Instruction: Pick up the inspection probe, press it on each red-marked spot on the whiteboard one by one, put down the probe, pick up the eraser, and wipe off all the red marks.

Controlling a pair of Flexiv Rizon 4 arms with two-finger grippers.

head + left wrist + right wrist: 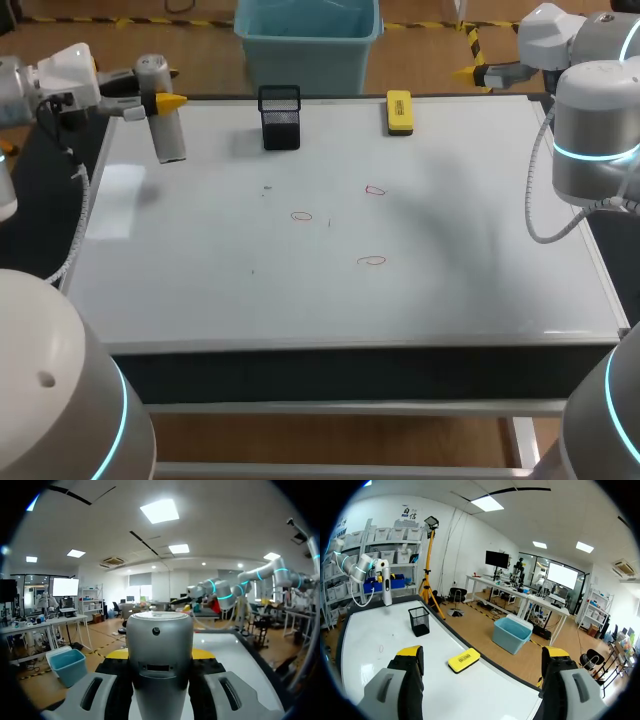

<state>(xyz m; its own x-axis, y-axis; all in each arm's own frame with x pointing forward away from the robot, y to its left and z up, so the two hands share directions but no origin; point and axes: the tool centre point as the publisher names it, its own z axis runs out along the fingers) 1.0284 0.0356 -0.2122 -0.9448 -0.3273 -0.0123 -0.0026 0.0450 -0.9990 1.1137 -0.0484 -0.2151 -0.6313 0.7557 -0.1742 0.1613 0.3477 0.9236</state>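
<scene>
Left hand (160, 654) is recorded clamped on the inspection probe (167, 130), a silver cylinder gripped in its upper part between the yellow tips and held over the far left corner of the whiteboard (450, 250); contact with the board cannot be judged. Right hand (482, 655) is held wide, nothing between its fingers, off the board's far right corner. Three red marks (375, 190) are noted near the board's middle, well apart from the probe, with a black mesh pen holder (279, 117) and the yellow eraser (399, 111) along the far edge.

A black mesh cup (280, 118) stands upright near the far edge.
</scene>
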